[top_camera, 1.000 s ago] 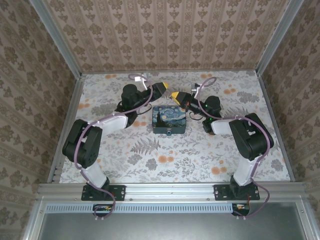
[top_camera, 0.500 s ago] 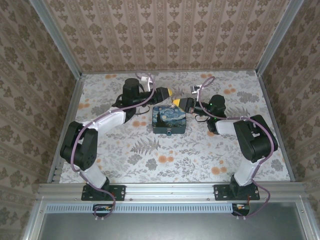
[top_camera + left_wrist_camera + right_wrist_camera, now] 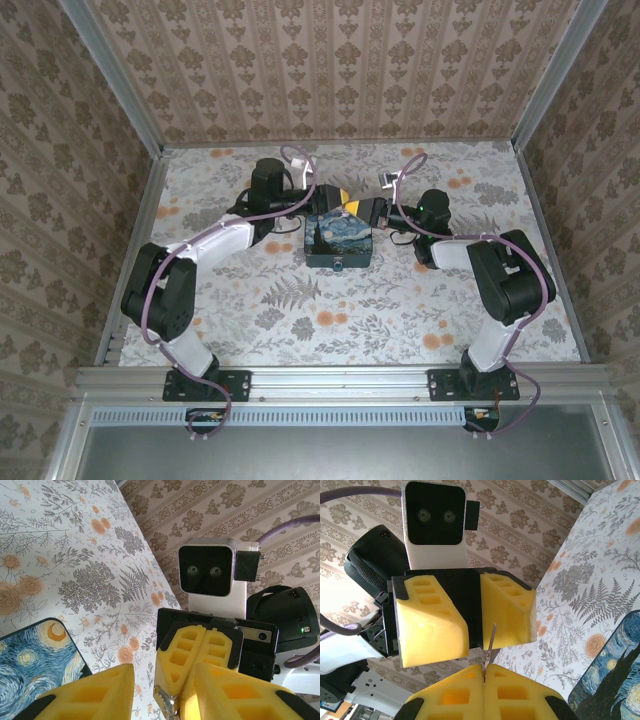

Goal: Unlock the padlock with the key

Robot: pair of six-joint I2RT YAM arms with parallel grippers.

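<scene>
Though thin, key (image 3: 490, 645) toward left hand (image 3: 475, 630)

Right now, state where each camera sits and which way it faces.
Top external: above and behind the bases, looking down on the floral table; left arm and right arm meet beyond the dark starry-night painted box.
Left wrist: on the left arm, facing the right jaws, shut on a small metal key; own yellow fingers below.
Right wrist: on the right arm, facing the open left jaws; own shut fingers below.
Both wrist views share the key and box.
</scene>
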